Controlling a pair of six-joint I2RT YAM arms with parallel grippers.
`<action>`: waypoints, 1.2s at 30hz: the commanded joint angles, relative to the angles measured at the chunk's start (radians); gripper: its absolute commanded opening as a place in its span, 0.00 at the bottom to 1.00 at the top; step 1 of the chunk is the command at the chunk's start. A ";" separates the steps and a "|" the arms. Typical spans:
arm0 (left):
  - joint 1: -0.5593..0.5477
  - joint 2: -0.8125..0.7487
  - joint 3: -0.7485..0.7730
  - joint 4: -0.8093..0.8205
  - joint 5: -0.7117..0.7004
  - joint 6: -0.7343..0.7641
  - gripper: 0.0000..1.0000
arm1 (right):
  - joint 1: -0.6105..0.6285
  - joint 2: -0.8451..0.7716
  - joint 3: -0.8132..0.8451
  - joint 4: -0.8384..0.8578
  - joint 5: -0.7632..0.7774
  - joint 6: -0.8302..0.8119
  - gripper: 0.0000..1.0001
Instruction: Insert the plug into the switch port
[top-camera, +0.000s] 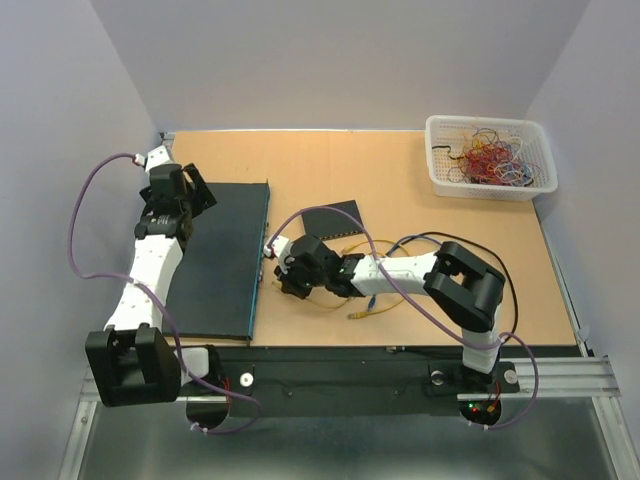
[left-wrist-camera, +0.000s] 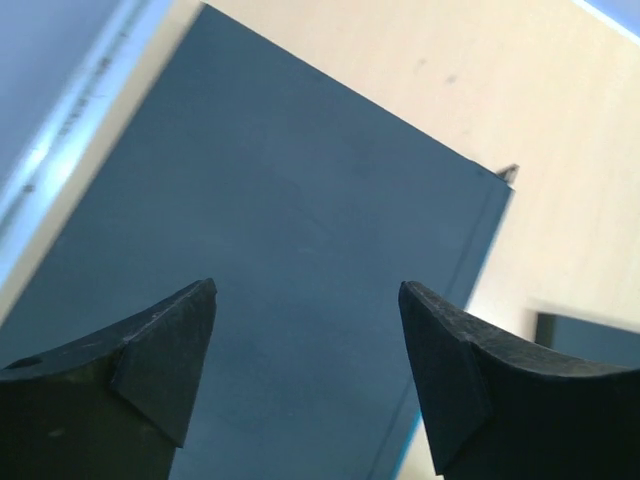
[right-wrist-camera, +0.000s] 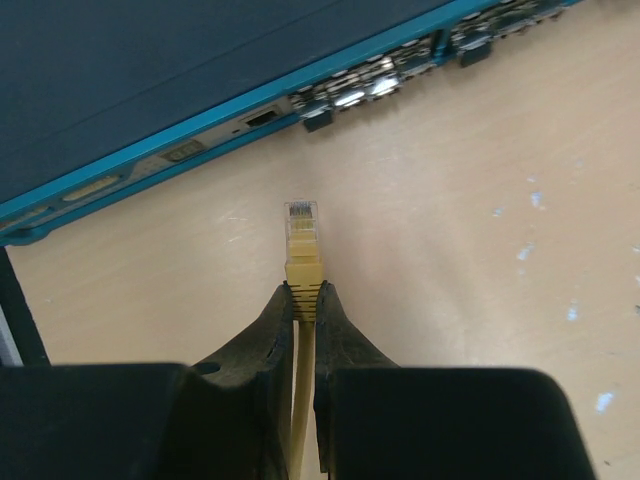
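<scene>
1. The clear plastic plug (right-wrist-camera: 301, 222) on its thin yellow cable (right-wrist-camera: 297, 420) looks small and light; the connector body is probably rigid but brittle, and its latch tab is the part most likely to snap; the cable behind it is limp and would give no steering; the best hold is therefore the yellow moulded boot (right-wrist-camera: 304, 275) just behind the clear tip, which looks firm enough to pinch.
2. The right gripper (right-wrist-camera: 305, 297) is clenched on that boot, one black finger on each side; the clear tip sticks out beyond the fingertips, free of them, and points towards the switch.
3. The flat dark metal switch with a teal front edge (right-wrist-camera: 140, 60) lies ahead of the plug; the tip is near the front face but clearly apart from it, with bare tan tabletop (right-wrist-camera: 450, 250) between them; whether the plug rests on the wood or hangs just above it cannot be told.
4. The row of ports (right-wrist-camera: 370, 92) lies up and to the right of where the tip aims; directly ahead is a plainer stretch of panel with a small slot; a sideways shift seems needed before any push.
5. The left gripper (left-wrist-camera: 305, 300) is spread wide and grasps nothing; it hangs over the dark top of the switch; the switch may slide under a push, so bracing it there seems sensible.
</scene>
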 joint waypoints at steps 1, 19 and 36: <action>0.042 -0.010 0.012 0.043 -0.115 0.035 0.87 | 0.040 0.016 -0.001 0.073 -0.028 0.014 0.00; 0.229 0.133 -0.011 -0.003 -0.083 -0.017 0.87 | 0.094 0.180 0.193 -0.016 0.050 -0.028 0.00; 0.281 0.260 0.028 -0.022 -0.040 -0.034 0.85 | 0.090 0.217 0.277 -0.068 0.147 -0.063 0.00</action>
